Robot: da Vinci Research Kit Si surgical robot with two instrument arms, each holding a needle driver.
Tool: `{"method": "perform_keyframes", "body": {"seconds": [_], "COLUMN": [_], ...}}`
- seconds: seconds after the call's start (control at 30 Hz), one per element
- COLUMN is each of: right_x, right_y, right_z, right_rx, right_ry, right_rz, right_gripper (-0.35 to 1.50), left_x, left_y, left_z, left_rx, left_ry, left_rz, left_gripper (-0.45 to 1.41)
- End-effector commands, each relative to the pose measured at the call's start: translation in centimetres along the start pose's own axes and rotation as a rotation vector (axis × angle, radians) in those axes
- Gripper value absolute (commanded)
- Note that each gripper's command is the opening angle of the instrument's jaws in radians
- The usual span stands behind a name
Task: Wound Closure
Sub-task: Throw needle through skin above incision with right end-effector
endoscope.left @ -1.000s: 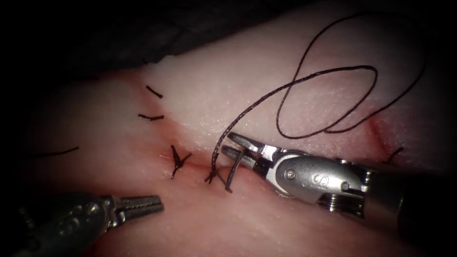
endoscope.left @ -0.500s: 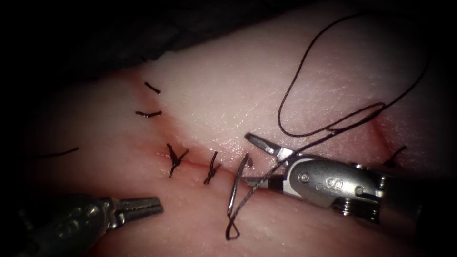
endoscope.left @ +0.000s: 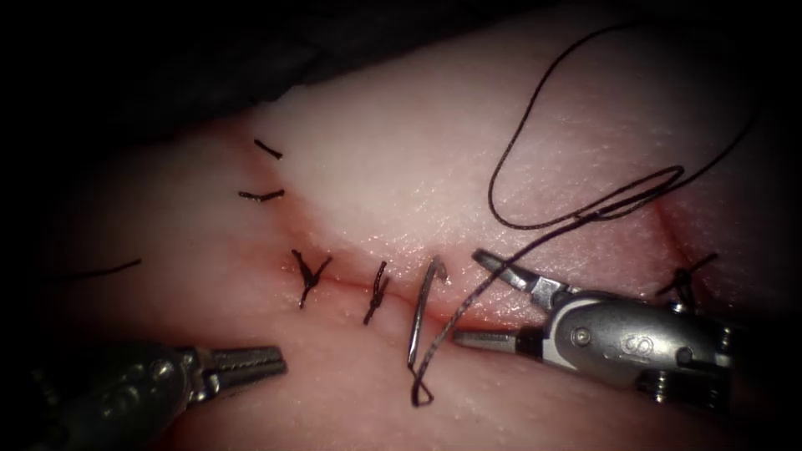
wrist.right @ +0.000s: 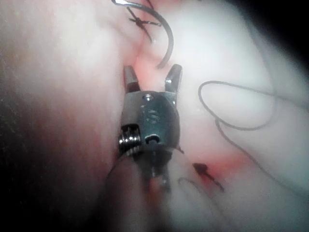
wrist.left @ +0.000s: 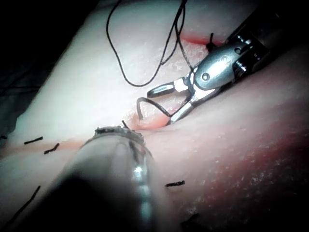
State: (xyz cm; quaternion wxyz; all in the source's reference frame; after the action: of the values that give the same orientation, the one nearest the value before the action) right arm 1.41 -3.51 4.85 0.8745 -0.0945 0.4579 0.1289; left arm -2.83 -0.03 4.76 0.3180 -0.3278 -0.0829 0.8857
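Two tools work over the tissue (endoscope.left: 401,167), and going from left to right the left arm's tool (endoscope.left: 251,361) comes first, lying at the near left with its jaws clenched and grasping nothing, well apart from the needle. To its right, along the cut (endoscope.left: 342,284), sit two tied stitches (endoscope.left: 311,280), with short cut ends of thread (endoscope.left: 261,196) lying farther back on the left. Next comes the needle (endoscope.left: 422,313), standing across the cut just right of the second stitch: its far end is in the tissue at the far edge of the cut, its arc rises free above the surface, and its near end reaches the near side, where the thread (endoscope.left: 535,125) leaves it in a small kink. Neither tool holds it. From there the thread runs up and right, passing between the right tool's jaws without being gripped, and curls in wide loops over the far right of the tissue. The right arm's tool (endoscope.left: 480,301) lies just right of the needle, its jaws released and spread wide, holding nothing. Red fluid (endoscope.left: 493,321) lines the cut beside it.
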Motion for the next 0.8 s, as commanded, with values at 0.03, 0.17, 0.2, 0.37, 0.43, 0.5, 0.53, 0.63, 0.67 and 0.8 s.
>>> {"method": "perform_keyframes", "body": {"seconds": [0.03,0.17,0.2,0.37,0.43,0.5,0.53,0.63,0.67,0.8], "right_x": [0.18,0.38,0.42,0.57,0.63,0.7,0.75,0.87,0.91,1.02], "right_y": [0.13,0.21,0.22,0.27,0.3,0.34,0.37,0.43,0.45,0.48], "right_z": [0.15,0.2,0.22,0.34,0.37,0.41,0.43,0.49,0.5,0.58], "right_rx": [-0.008,-0.024,-0.027,-0.039,-0.044,-0.041,-0.038,-0.035,-0.034,-0.028], "right_ry": [-0.002,-0.02,-0.023,-0.034,-0.042,-0.04,-0.039,-0.037,-0.036,-0.02], "right_rz": [-0.043,-0.142,-0.161,-0.222,-0.25,-0.253,-0.258,-0.273,-0.275,-0.286], "right_gripper": [1.23,1.23,1.23,1.25,1.26,1.26,1.26,1.3,1.3,1.3], "left_x": [0.07,0.07,0.07,0.07,0.07,0.07,0.07,0.07,0.07,0.07], "left_y": [-0.05,-0.05,-0.05,-0.05,-0.05,-0.05,-0.05,-0.06,-0.06,-0.06], "left_z": [0.07,0.07,0.07,0.07,0.07,0.07,0.07,0.08,0.08,0.09], "left_rx": [0.003,0.003,0.003,0.003,0.003,0.003,0.003,0.003,0.003,0.003], "left_ry": [0.003,0.003,0.003,0.003,0.003,0.003,0.003,0.003,0.003,0.003], "left_rz": [0.001,0.001,0.001,0.001,0.001,0.002,0.001,0.007,0.007,0.007], "left_gripper": [-0.45,-0.45,-0.45,-0.45,-0.45,-0.45,-0.45,-0.45,-0.45,-0.45]}}
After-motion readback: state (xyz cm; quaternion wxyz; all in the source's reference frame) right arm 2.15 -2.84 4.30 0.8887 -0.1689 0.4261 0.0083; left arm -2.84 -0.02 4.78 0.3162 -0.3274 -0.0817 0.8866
